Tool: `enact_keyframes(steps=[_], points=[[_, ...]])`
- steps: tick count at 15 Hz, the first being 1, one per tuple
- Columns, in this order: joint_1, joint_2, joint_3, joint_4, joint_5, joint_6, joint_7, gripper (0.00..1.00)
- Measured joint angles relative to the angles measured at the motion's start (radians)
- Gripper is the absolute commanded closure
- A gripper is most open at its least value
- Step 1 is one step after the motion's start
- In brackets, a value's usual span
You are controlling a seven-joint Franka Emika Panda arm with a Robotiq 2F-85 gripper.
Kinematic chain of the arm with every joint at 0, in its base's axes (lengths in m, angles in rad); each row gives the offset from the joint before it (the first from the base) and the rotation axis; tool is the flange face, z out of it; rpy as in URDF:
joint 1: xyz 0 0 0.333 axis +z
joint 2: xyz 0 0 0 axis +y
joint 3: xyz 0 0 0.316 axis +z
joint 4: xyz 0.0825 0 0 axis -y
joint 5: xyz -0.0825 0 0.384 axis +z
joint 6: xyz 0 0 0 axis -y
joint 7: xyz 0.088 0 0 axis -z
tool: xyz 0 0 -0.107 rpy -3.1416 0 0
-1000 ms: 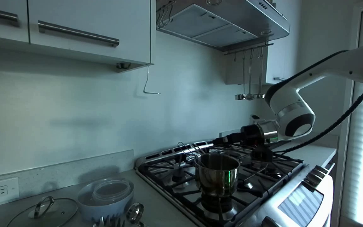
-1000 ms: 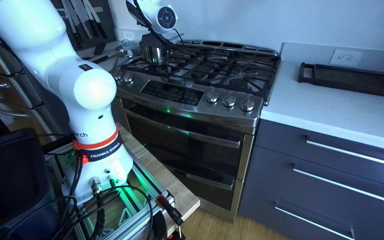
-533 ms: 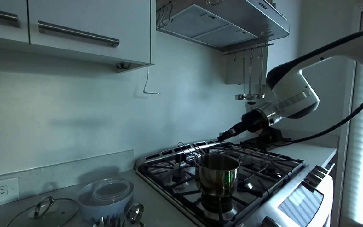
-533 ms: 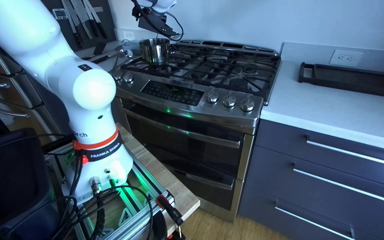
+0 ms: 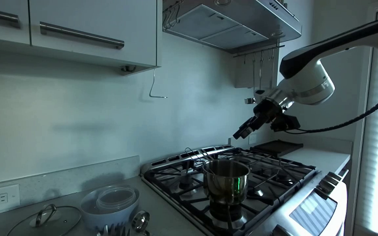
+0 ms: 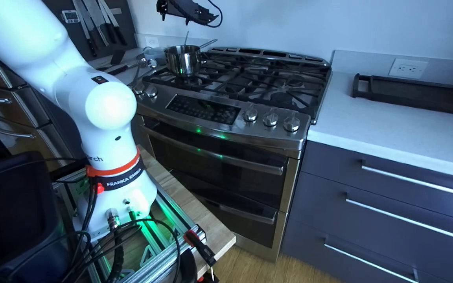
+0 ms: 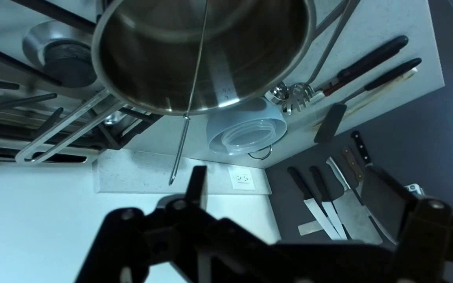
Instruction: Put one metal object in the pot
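Jaws wide and gripping nothing, the tool [image 5: 241,134] hangs above a steel pot [image 5: 225,190] where 1 slim wire-handled utensil [image 7: 186,118] leans, handle jutting past the rim. From here, a low sideways swing could catch that handle and flip the utensil out.

The wrist view's top edge crops the steel pot [image 7: 148,76] and the slim metal utensil [image 7: 185,125] leaning in it — in an exterior view, the pot's wall hides the utensil's lower end. The gripper [image 7: 291,182], blurred, runs off the wrist view's bottom and right edges. Exterior-view edges cut a glass lid [image 5: 61,221] and a black tray [image 6: 423,94] — a white device [image 6: 70,16] is too small to read
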Motion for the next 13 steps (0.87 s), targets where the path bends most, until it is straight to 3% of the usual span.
enact_keyframes(steps=[8, 13], points=[[0.012, -0.044, -0.026, 0.073, -0.245, -0.089, 0.143, 0.0], [0.029, -0.041, -0.04, 0.078, -0.248, -0.089, 0.148, 0.0]])
